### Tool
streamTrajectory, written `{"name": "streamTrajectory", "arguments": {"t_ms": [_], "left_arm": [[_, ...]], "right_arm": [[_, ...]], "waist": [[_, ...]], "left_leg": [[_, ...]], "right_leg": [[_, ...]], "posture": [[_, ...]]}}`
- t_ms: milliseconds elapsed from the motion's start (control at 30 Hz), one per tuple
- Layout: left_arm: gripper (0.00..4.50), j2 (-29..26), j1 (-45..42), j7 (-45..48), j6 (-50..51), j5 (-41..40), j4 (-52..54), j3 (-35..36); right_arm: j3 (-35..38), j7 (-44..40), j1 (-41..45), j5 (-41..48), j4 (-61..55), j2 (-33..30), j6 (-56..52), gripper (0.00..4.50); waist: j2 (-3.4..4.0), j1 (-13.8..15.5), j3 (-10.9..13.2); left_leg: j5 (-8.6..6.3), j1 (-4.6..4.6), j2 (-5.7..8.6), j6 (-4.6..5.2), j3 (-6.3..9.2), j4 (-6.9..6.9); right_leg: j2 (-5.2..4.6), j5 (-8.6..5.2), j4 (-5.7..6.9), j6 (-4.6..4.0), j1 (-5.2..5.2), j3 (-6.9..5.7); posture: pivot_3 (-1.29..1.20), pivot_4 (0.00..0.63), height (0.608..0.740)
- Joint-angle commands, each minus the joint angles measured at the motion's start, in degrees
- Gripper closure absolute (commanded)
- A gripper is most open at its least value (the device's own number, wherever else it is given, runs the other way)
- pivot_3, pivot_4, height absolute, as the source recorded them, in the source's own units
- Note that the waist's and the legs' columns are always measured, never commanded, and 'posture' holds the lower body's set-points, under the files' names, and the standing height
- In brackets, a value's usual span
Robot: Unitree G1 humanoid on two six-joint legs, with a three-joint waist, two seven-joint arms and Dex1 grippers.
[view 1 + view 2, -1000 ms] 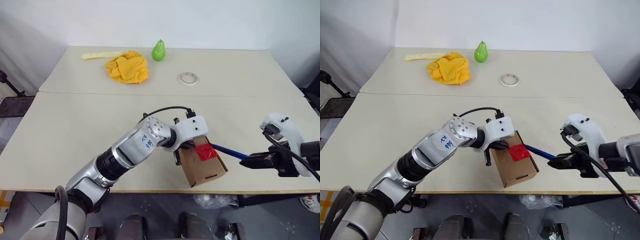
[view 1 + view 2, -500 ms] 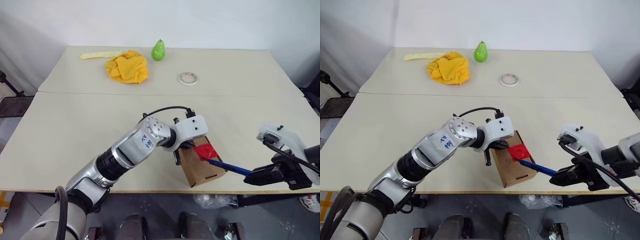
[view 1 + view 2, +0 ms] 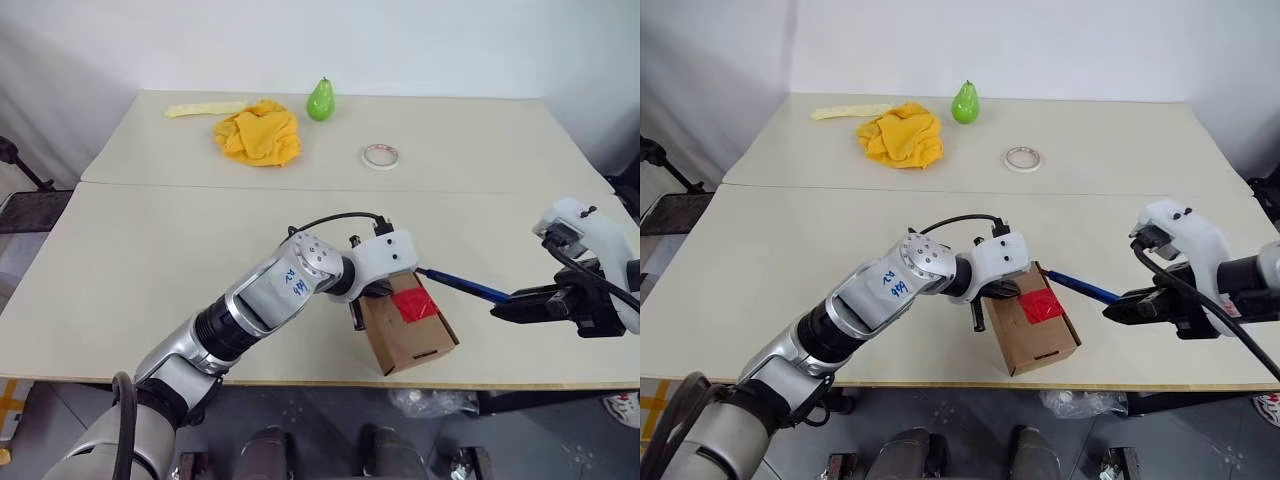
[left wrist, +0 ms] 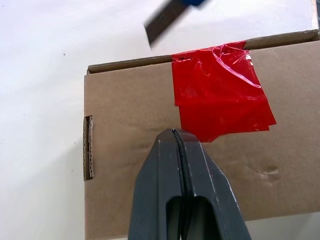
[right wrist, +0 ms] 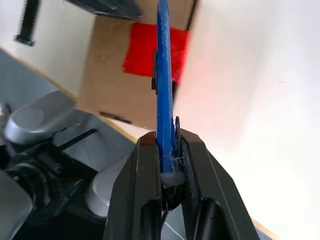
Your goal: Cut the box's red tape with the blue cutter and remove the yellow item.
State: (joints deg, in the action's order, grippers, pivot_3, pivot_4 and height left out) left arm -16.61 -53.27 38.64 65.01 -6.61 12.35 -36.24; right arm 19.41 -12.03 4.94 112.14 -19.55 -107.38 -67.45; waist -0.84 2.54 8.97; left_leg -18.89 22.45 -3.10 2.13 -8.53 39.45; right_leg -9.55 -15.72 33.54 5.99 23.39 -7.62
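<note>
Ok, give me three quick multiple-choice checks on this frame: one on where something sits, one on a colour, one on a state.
1. Where is the blue cutter's tip?
A. At the box's far edge, beside the red tape
B. By the tape roll
C. On the yellow cloth

2. What colour is the pear?
A. Red
B. Green
C. Blue

3. What is the left gripper doing?
A. Open above the table
B. Holding the cutter
C. Shut, pressing on the box top

Answers: 1 A, the left wrist view shows the blade just past the box edge. 2 B, it is green. 3 C, its fingers meet on the cardboard; the right gripper holds the cutter.
</note>
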Motion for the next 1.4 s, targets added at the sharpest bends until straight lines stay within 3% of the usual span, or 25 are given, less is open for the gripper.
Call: {"name": "streamTrajectory", "arguments": {"t_ms": [33,733,1400], "left_arm": [[4.5,-0.6,2.1,-0.5,2.1,1.0,-6.0,-3.1],[4.5,-0.3,1.5,-0.2,2.4,1.0,-6.4,-2.8],[4.5,0.6,1.4,-0.6,1.8,1.3,-7.8,-2.5]], "right_arm": [[-0.6,3.4,0.3,0.9,-0.5,1.0,2.4,4.36],[-10.1,11.6,2.5,0.9,-6.4,6.1,8.1,4.36],[-10.2,12.7,1.8,0.9,-6.0,5.5,6.3,4.36]], "waist": [[0.0,0.2,0.0],[0.0,0.3,0.0],[0.0,0.5,0.0]], "left_leg": [[0.0,0.0,0.0,0.0,0.0,0.0],[0.05,0.02,0.03,-0.03,-0.08,0.0],[0.01,0.02,0.03,0.07,-0.07,0.0]], "right_leg": [[0.0,0.0,-0.01,0.0,0.0,-0.01],[0.07,0.06,-0.01,0.12,0.02,-0.14],[0.06,0.06,-0.03,0.11,0.01,-0.13]], "posture": [[0.0,0.15,0.74],[0.0,0.15,0.74],[0.0,0.15,0.74]]}}
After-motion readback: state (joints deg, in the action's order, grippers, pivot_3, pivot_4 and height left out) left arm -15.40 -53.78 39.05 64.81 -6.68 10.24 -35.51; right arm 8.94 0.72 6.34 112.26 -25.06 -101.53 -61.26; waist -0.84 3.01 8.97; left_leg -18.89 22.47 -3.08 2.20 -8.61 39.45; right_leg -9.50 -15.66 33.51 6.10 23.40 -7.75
